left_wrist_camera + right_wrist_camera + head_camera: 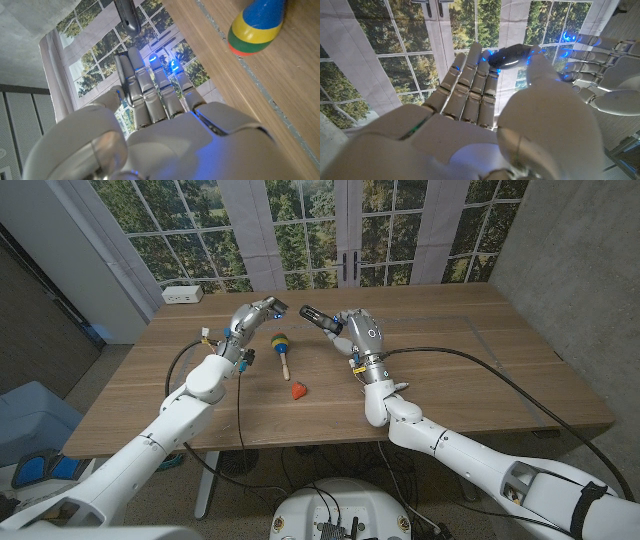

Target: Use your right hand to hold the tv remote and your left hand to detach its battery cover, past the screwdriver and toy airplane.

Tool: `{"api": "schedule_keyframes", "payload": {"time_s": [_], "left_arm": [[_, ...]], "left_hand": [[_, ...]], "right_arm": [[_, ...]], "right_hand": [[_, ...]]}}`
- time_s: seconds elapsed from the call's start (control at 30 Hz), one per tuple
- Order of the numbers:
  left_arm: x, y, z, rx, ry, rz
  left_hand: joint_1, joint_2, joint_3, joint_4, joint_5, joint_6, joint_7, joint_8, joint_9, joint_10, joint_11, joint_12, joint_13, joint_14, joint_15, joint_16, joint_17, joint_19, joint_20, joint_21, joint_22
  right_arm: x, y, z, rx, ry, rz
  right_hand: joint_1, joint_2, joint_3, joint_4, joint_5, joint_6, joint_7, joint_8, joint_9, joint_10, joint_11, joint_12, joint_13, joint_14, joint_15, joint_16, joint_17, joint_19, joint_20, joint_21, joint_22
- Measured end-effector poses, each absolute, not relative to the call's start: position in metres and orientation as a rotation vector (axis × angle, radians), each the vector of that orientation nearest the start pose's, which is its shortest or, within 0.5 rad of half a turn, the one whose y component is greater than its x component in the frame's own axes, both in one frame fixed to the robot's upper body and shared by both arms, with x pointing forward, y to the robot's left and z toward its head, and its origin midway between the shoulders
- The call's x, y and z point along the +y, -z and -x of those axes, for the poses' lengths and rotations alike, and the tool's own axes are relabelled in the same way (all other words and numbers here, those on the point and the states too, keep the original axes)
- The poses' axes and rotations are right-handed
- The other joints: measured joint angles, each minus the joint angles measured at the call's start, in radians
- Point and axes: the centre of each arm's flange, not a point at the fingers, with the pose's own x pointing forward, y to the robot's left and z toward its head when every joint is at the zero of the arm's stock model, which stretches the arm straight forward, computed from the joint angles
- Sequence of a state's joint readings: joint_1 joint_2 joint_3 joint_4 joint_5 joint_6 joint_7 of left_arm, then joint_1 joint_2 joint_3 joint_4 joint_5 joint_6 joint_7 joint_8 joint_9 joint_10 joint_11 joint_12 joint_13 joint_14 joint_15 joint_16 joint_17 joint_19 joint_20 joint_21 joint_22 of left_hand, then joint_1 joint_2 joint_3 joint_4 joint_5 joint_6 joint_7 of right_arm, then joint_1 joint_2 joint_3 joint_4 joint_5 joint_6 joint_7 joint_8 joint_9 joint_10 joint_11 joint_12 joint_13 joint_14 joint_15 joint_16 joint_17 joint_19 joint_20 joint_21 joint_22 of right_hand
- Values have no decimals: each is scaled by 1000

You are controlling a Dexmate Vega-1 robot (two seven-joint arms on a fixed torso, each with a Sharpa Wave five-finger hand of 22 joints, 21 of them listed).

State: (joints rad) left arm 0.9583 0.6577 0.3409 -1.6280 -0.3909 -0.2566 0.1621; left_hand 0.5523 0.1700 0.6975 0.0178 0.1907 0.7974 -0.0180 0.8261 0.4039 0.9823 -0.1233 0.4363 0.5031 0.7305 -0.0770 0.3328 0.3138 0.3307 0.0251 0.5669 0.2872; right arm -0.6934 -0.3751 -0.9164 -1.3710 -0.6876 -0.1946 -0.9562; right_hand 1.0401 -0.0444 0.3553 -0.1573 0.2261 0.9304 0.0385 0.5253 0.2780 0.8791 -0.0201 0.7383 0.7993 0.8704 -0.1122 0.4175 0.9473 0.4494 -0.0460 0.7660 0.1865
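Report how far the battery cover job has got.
Done: the right hand has the tv remote off the table, gripped in its fingers. In hand: the left hand is raised facing the remote's free end, not visibly touching it. Left: detaching the cover; no loose cover shows. The toy maraca and the small red toy lie on the table.

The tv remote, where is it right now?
In the head view the tv remote is held up off the table in the right hand, toward the far middle, its free end pointing at the left hand, just beyond the maraca.
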Motion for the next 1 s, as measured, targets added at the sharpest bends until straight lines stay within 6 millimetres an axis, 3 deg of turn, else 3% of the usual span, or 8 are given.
{"api": "schedule_keyframes", "payload": {"time_s": [0.43,0.57,0.73,0.77,1.0], "left_arm": [[273,-19,-580,-698,112,-404],[271,-20,-579,-666,100,-466],[260,-32,-569,-696,125,-499],[265,-25,-576,-626,80,-565],[259,-30,-574,-573,43,-683]], "left_hand": [[21,8,-17,-27,-6,22,11,-12,-26,9,9,-8,-19,-5,5,10,9,-13,-2,0,-4],[38,13,-18,-47,-9,32,14,-19,-36,20,13,-8,-26,7,0,21,16,-12,-3,10,-9],[48,21,-35,-65,-14,43,14,-36,-50,33,11,-8,-35,37,-5,48,31,3,-17,22,-9],[52,17,-38,-67,-14,45,12,-36,-54,33,11,-8,-35,47,-7,55,35,4,-18,26,-9],[71,16,-53,-82,-17,63,14,-44,-67,48,16,-3,-37,66,-12,75,55,4,-29,34,-9]], "right_arm": [[-91,42,-591,-1058,483,1038],[-95,43,-590,-1035,488,1027],[-99,45,-592,-1000,488,1029],[-101,44,-590,-992,491,1021],[-104,46,-592,-934,486,1031]], "right_hand": [[0,0,0,0,0,0,0,5,-2,0,0,-1,5,0,0,-8,14,-11,0,0,0],[0,0,0,0,-2,0,0,5,-2,0,0,-1,5,0,0,-12,16,-11,0,8,0],[0,0,0,0,-3,0,0,5,-2,0,0,-1,7,0,0,-15,18,-11,0,8,0],[0,0,0,0,-3,0,0,5,-2,0,0,-1,9,0,0,-15,20,-11,0,8,0],[0,0,0,0,-4,0,0,4,2,0,0,-1,8,0,0,-17,25,-14,3,8,0]]}}
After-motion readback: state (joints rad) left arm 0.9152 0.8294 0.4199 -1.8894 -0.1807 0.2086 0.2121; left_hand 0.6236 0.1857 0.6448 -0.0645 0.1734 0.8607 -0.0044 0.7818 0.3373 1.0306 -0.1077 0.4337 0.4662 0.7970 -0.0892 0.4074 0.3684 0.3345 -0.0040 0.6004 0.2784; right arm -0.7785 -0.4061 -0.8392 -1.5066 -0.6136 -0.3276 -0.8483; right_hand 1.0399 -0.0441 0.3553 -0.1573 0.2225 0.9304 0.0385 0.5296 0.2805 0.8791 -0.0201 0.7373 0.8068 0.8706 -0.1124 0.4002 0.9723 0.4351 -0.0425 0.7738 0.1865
